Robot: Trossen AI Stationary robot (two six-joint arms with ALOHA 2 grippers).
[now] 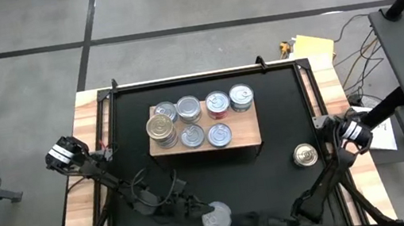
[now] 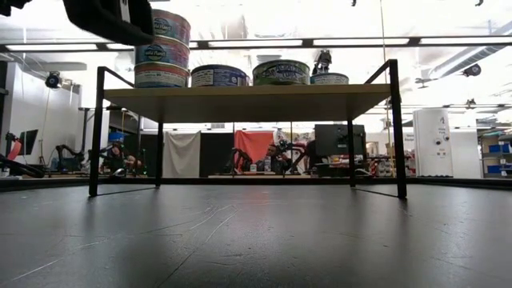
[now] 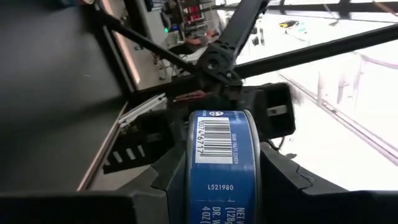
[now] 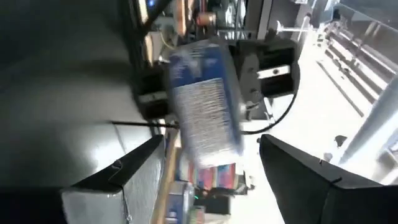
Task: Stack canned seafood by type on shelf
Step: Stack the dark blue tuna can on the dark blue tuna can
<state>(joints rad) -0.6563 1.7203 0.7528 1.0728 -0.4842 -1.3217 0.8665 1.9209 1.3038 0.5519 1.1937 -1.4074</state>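
Observation:
The shelf [image 1: 245,134] is a light-wood board raised on black legs [image 2: 248,100], and it carries several tins of canned seafood, one pile [image 1: 161,127] higher than the others. One more tin [image 1: 305,155] lies alone on the black mat to the right. Near the table's front edge my left gripper [image 1: 211,217] is shut on a blue-labelled tin [image 3: 221,155], held above the mat. My right gripper [image 1: 246,221] stands right beside it on the right, open. Its two fingers [image 4: 118,180] spread wide, and the tin [image 4: 205,99] lies just beyond them. My left gripper pinches the tin by its two flat ends [image 3: 189,174], one finger [image 3: 158,186] on each, with the blue side label and barcode between them. The fingers reach in level from the table's left. The tin sits lid up, lifted clear of the mat.
A black frame [image 1: 181,78] rims the mat, with bare wooden table strips [image 1: 79,203] on both sides. Both arms crowd the front middle. The mat between the shelf and the front edge holds only the lone tin.

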